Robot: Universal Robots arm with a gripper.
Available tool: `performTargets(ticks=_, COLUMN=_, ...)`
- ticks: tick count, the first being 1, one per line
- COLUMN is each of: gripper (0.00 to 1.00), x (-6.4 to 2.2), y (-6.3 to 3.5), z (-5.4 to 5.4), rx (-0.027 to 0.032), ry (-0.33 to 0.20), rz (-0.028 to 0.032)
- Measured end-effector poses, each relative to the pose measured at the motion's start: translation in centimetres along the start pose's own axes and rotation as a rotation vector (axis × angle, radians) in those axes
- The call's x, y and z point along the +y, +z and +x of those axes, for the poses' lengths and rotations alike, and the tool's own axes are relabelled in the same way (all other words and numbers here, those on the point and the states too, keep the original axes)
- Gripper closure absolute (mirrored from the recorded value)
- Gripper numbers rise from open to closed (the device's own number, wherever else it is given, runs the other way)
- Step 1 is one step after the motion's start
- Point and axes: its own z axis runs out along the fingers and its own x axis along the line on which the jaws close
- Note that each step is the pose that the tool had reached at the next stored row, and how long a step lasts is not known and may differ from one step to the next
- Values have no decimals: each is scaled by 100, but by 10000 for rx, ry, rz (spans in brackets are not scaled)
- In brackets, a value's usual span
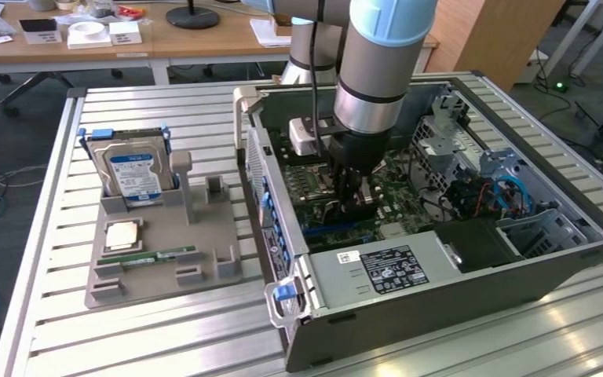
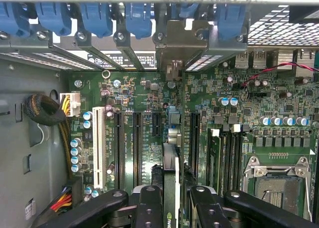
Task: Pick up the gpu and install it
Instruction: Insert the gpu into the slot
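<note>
My gripper point(image 1: 350, 206) reaches down into the open computer case point(image 1: 553, 259), just above the green motherboard point(image 1: 407, 200). It is shut on the gpu point(image 2: 170, 163), a thin dark card seen edge-on between the black fingers point(image 2: 149, 205). The card stands upright over the black expansion slots point(image 2: 135, 138). Its silver end bracket point(image 2: 174, 49) sits against the case's rear slot openings, below the blue retention clips point(image 2: 137, 16). From the exterior view the card point(image 1: 358, 206) is mostly hidden by the gripper.
A grey fixture tray point(image 1: 166, 271) beside the case holds a hard drive with a blue label point(image 1: 134, 169), a CPU point(image 1: 123, 234) and a green RAM stick point(image 1: 160, 255). Cable bundles point(image 2: 45, 111), a white slot point(image 2: 98, 143) and the CPU socket point(image 2: 276, 180) surround the card.
</note>
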Motion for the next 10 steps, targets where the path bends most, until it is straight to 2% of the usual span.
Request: performTargets(ticks=10, gripper=74, x=0, y=7, z=0, rx=-1, ry=0, rz=0)
